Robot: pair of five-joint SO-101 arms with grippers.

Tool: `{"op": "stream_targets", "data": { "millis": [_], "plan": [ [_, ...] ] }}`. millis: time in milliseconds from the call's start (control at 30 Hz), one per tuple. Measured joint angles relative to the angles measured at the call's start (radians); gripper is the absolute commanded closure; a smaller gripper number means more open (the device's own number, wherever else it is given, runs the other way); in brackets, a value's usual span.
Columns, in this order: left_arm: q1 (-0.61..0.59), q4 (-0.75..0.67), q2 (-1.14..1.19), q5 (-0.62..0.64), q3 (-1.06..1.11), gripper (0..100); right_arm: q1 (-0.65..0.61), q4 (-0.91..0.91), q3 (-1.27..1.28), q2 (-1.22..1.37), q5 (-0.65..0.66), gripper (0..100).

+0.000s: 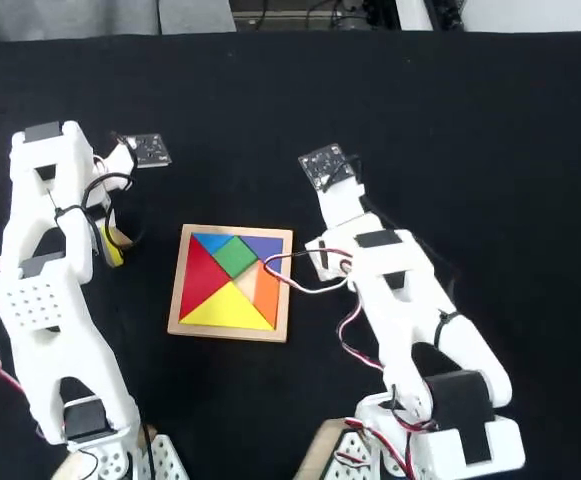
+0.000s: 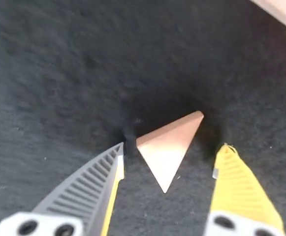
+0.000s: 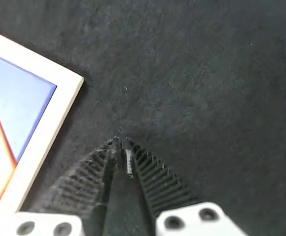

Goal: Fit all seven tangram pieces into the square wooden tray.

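Note:
The square wooden tray (image 1: 177, 300) lies mid-table holding blue, green, purple, red, yellow and orange pieces, with a pale triangular patch (image 1: 248, 277) at their centre. A pale wooden triangle (image 2: 168, 146) lies flat on the black cloth to the tray's left. My left gripper (image 2: 172, 148) is open around it, with the grey finger (image 2: 101, 177) on one side and the yellow finger (image 2: 236, 182) on the other, neither touching it. In the high view the left gripper (image 1: 114, 246) hangs over that spot. My right gripper (image 3: 121, 145) is shut on nothing, low over the cloth beside the tray's corner (image 3: 64, 98).
Black cloth (image 1: 470, 150) covers the whole table. The right arm (image 1: 400, 310) stands just right of the tray, with a red and white cable looping over the tray's right edge (image 1: 288, 285). A tray edge (image 2: 280, 10) shows in the left wrist view.

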Motion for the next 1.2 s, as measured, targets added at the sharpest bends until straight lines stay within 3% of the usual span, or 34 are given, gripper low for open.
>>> {"op": "stream_targets", "data": {
  "millis": [233, 700, 1133, 1200],
  "plan": [
    [0.0, 0.0, 0.0, 0.0, 0.0, 82, -0.002, 0.0, 0.0, 0.0, 0.0, 98.7],
    [0.002, 0.084, 0.0, 0.0, -0.014, 92, -0.002, 0.0, 0.0, 0.0, 0.0, 98.7],
    [0.005, 0.226, 0.002, 0.0, -0.101, 92, -0.002, 0.005, 0.0, 0.0, 0.0, 98.7],
    [0.005, 0.273, 0.002, 0.0, -0.132, 88, -0.002, 0.005, 0.0, 0.0, 0.0, 98.7]
  ]
}}
